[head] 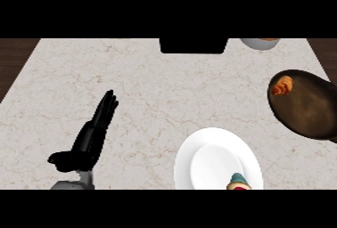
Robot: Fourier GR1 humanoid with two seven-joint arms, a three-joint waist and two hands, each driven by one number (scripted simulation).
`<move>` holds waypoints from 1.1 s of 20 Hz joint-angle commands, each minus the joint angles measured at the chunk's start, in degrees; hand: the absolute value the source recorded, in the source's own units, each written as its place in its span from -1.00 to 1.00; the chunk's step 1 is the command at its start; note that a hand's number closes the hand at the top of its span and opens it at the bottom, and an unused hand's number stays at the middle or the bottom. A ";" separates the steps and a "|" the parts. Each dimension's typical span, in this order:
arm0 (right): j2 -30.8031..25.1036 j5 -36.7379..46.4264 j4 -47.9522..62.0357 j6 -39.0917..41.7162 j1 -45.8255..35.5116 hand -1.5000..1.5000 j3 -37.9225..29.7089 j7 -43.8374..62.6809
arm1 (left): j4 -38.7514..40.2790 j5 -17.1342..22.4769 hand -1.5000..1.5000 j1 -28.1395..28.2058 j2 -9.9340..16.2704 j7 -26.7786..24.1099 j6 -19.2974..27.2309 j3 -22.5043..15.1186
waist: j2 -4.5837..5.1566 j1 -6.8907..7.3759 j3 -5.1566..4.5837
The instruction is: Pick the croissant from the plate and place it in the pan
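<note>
The croissant (283, 85) is seen lying inside the pan (309, 111), close to the pan's upper left rim, with the dark brown floor of the pan bare around its lower and right sides. The pan is set at the right edge of the counter (145, 89), and part of it is cut off by the view's right border. Below and to the left of the pan, apart from it, the white plate (211, 160) is placed on the counter near the view's lower edge. At the plate's lower rim a small object with a teal and red colouring (238, 182) is partly shown; what it is cannot be told.

At the left side of the counter the left hand (89, 138) is held above the marbled surface, its fingers (105, 107) straight and pressed together, pointing up the view, with the thumb stuck out to the left. Nothing is held by it. The right hand is not shown.

Along the counter's far edge a black block (194, 45) is seen, and to its right a pale bowl (260, 43) is cut off by the view's top.
</note>
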 commanded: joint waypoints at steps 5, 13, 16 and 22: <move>-1.64 -0.13 -1.75 7.05 5.12 -1.00 1.55 -9.42 | 0.44 -1.36 0.00 0.03 -1.46 -0.23 1.41 -0.81 | -0.19 -0.35 -0.04; -0.71 0.40 -0.65 3.38 7.70 -1.00 3.09 -11.70 | -0.49 -0.76 0.00 0.69 -0.65 -0.83 0.70 0.27 | -0.10 -0.02 0.03; -1.39 -0.19 -0.75 3.28 6.19 -1.00 3.34 -9.11 | -1.86 -1.92 0.00 0.02 -1.83 1.67 1.49 -1.57 | -0.21 -0.13 -0.02; 1.33 0.36 -2.52 -2.82 8.79 -1.00 4.86 -12.77 | 1.01 -0.27 0.00 0.86 0.31 -1.20 -1.14 0.88 | -0.27 -0.47 -0.09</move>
